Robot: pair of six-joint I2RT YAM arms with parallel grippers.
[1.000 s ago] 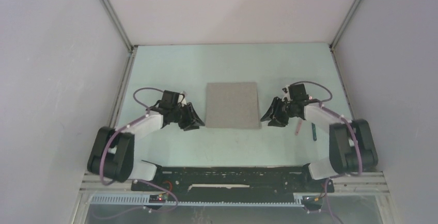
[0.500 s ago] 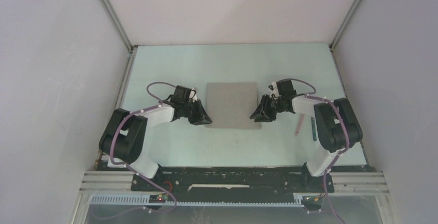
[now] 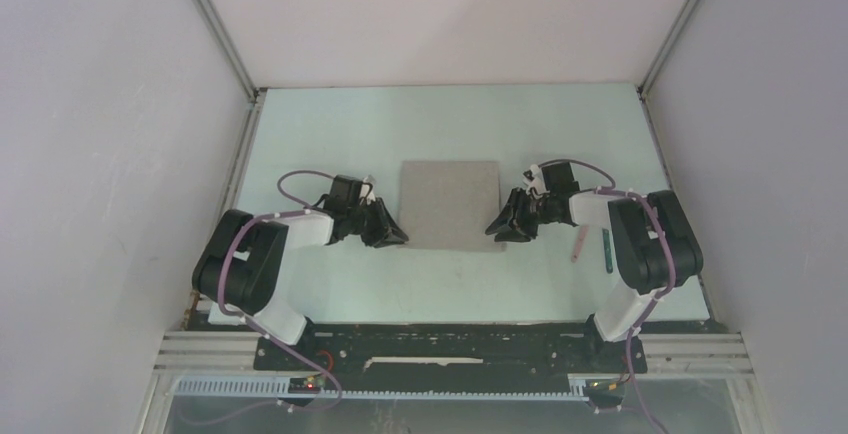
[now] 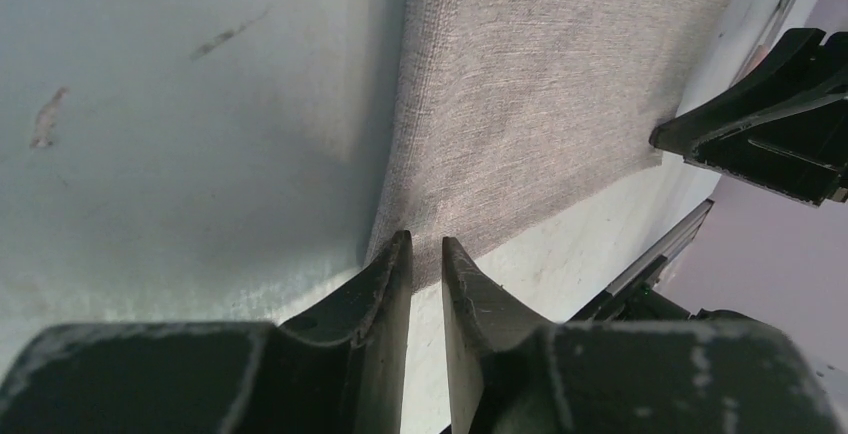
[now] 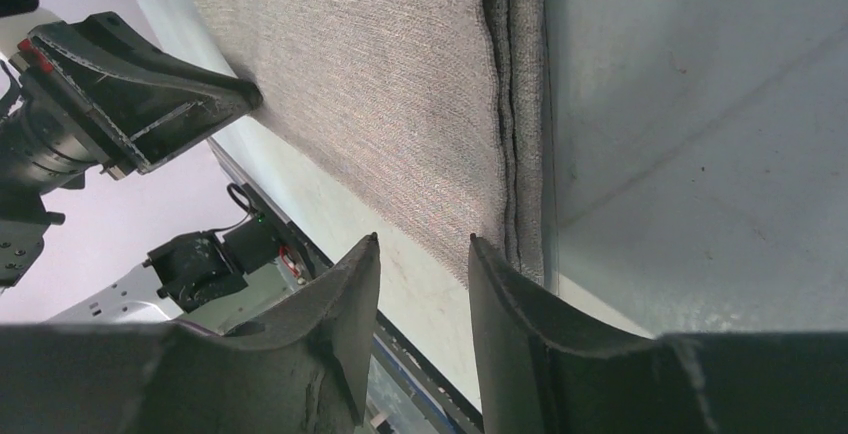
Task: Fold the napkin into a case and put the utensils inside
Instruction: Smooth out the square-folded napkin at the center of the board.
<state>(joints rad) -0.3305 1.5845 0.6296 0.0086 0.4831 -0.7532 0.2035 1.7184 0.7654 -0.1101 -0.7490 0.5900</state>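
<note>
No legible text, label, brand, number or sign in any view

One grey napkin (image 3: 450, 204) is lying on one pale table (image 3: 450, 129). One pink-handled utensil (image 3: 578, 245) and one teal-handled utensil (image 3: 607, 254) are lying there, making two. Two grippers are showing: one left gripper (image 3: 392, 236), one right gripper (image 3: 497, 230).

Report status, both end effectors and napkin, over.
Left end effector nearly closed at napkin near-left corner, grip unconfirmed. Right end effector open at near-right corner. Napkin flat, folded over; utensils off right, nothing blocking.
</note>
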